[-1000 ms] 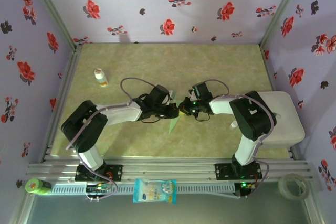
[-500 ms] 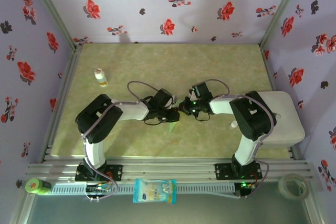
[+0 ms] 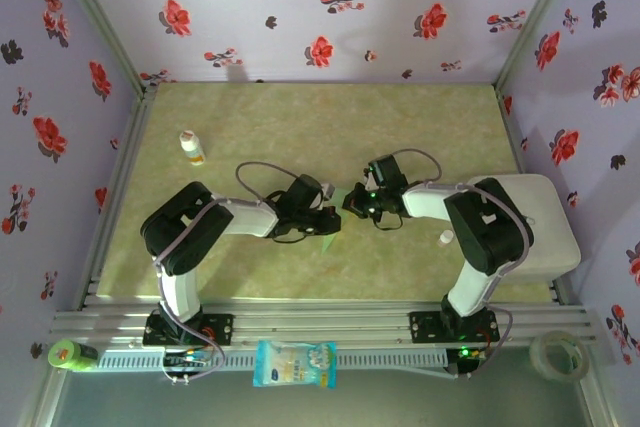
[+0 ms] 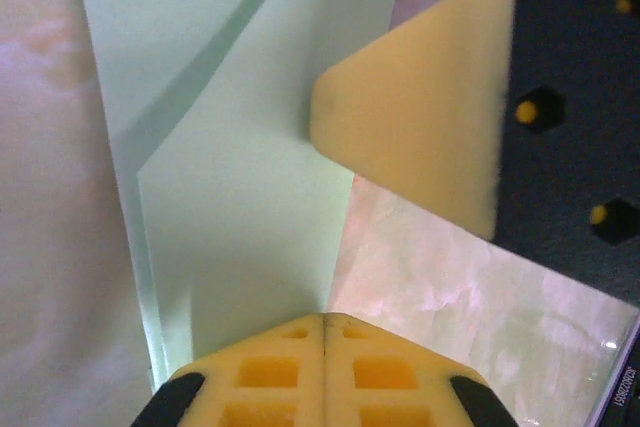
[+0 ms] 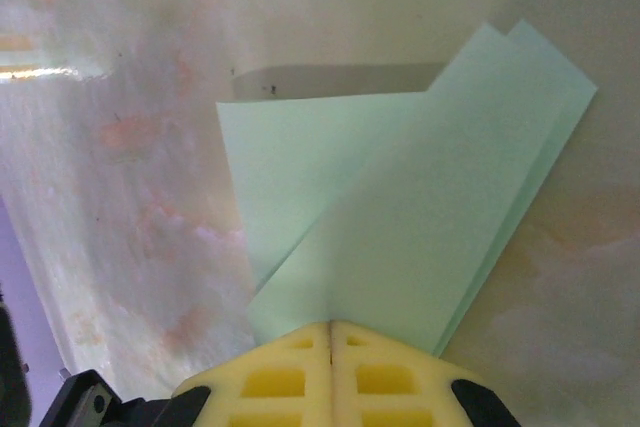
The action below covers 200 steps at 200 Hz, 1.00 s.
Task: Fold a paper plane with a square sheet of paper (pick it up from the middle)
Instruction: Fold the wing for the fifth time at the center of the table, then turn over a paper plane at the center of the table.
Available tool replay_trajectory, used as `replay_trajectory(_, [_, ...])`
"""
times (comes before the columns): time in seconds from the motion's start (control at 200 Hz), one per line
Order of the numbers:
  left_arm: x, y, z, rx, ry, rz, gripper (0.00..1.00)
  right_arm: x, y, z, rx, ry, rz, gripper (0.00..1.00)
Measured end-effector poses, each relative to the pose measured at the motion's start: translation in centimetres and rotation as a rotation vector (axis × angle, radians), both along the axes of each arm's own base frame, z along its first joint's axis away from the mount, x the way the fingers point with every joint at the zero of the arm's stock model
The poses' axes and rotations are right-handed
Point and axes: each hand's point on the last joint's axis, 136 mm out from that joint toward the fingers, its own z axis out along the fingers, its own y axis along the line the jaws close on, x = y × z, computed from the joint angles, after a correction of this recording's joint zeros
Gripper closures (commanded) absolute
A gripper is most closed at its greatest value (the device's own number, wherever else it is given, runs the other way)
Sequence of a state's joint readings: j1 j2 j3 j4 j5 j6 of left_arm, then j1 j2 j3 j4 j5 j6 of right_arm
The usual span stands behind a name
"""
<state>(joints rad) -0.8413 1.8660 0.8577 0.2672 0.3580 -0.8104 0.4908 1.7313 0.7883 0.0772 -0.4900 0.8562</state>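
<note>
The square sheet of paper (image 3: 327,238) lies mid-table as a pale mint-green, long folded piece with layered flaps (image 5: 420,197), flat on the table. My left gripper (image 3: 334,219) is shut, its yellow tips (image 4: 324,319) pressing down at the right edge of the paper (image 4: 250,157). My right gripper (image 3: 350,203) is shut too, tips (image 5: 330,325) resting on the top folded layer. The two grippers nearly meet over the paper. One yellow finger of the right gripper (image 4: 410,137) touches the paper's edge in the left wrist view. Nothing is clamped between either pair of jaws.
A small white bottle (image 3: 190,147) stands at the left back of the table. A white block (image 3: 545,227) sits at the right edge. On the front rail lie a white-and-blue packet (image 3: 295,363), a tape roll (image 3: 560,355) and a green item (image 3: 70,354).
The left arm's elbow has swung right and folded in closer, with its gripper sliding slightly down along the paper. The right arm has barely shifted. Both grippers stayed shut.
</note>
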Motion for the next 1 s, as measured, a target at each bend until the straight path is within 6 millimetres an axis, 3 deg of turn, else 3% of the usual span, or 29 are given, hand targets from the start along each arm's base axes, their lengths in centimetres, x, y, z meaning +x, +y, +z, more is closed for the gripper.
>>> replay_trajectory(0.185, [0.0, 0.0, 0.0, -0.005, 0.002, 0.005, 1.00, 0.0, 0.1, -0.2, -0.002, 0.004, 0.003, 0.98])
replay_trajectory(0.345, [0.1, -0.1, 0.1, -0.006, 0.004, 0.009, 1.00, 0.9, -1.0, -0.9, -0.055, 0.007, -0.007, 0.98])
replay_trajectory(0.625, [0.1, 0.2, 0.3, 0.002, 0.008, 0.025, 1.00, 8.1, -6.6, 0.7, -0.094, -0.069, -0.160, 0.96])
replay_trajectory(0.685, [0.0, 0.5, 0.3, 0.016, 0.013, 0.030, 0.88, 8.9, -6.5, 1.6, -0.086, -0.100, -0.157, 0.95])
replay_trajectory(0.805, [-0.3, 1.3, 1.6, 0.039, 0.010, 0.040, 0.76, 8.2, -5.7, 3.2, -0.070, -0.133, -0.133, 0.92])
replay_trajectory(1.0, [1.5, 2.8, 6.8, -0.004, -0.072, 0.093, 0.75, 4.3, -4.1, 4.1, -0.040, -0.136, -0.069, 0.89])
